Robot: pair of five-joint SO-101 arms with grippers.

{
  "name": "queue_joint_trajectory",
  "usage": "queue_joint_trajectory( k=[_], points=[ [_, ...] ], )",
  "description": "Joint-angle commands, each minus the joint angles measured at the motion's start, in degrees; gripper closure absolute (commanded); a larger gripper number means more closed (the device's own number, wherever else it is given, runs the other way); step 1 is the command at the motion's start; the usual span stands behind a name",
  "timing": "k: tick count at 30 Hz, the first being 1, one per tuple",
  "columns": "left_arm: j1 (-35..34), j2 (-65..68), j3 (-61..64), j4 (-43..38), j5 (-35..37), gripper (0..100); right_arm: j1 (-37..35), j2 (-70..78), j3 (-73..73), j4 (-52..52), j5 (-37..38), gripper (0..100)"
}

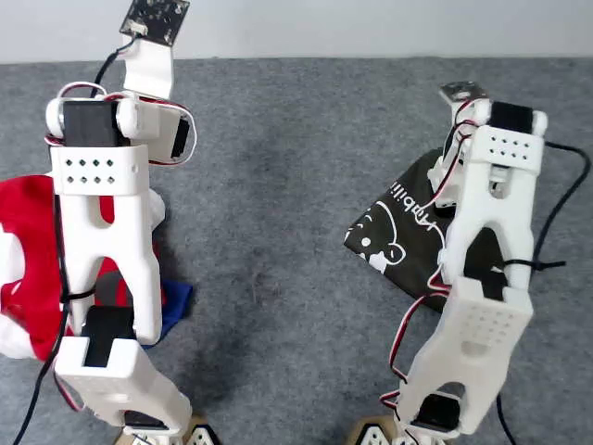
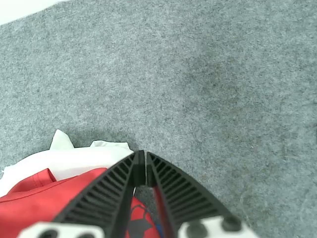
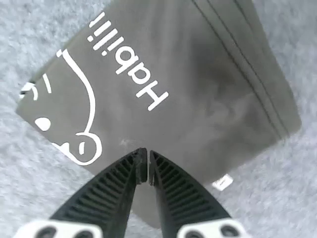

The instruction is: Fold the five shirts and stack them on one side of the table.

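Observation:
A pile of shirts lies at the table's left edge under my left arm (image 1: 102,232): a red shirt (image 1: 23,241), white cloth below it, and a blue shirt (image 1: 176,301) poking out. In the left wrist view my left gripper (image 2: 145,168) is shut with nothing in it, above the edge of the red shirt (image 2: 29,203) and a white shirt (image 2: 74,158). A folded black shirt (image 1: 398,232) with white print lies at the right, partly under my right arm (image 1: 482,260). My right gripper (image 3: 143,166) is shut, its tips over the black shirt (image 3: 198,74).
The table is covered in grey carpet (image 1: 278,185), bare between the two arms. Cables run along both arms. The pile on the left hangs past the view's left edge.

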Motion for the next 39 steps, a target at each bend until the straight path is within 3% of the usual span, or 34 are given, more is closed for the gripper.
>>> queue_joint_trajectory(
  k=[1,5,12,23,28,39],
  points=[
    [0.4,-3.3,-0.6,0.9,-0.5,99,0.1,-10.1,4.0,2.4,-5.2,99.1],
    [0.4,-3.3,-0.6,0.9,-0.5,99,0.1,-16.2,11.6,1.6,-10.5,97.4],
    [0.4,-3.3,-0.5,0.9,-0.5,99,0.5,-17.1,25.9,-9.7,-20.0,71.3],
    [0.3,-3.3,-0.4,1.0,-0.5,99,4.4,-17.0,39.7,-28.5,-24.4,70.7],
    [0.3,-3.4,-0.3,1.0,-0.5,99,7.0,-17.0,40.0,-30.5,-24.4,70.7],
    [0.3,-3.4,-0.3,1.0,-0.5,99,5.3,-11.1,39.6,-31.0,-27.6,62.7]
  ],
)
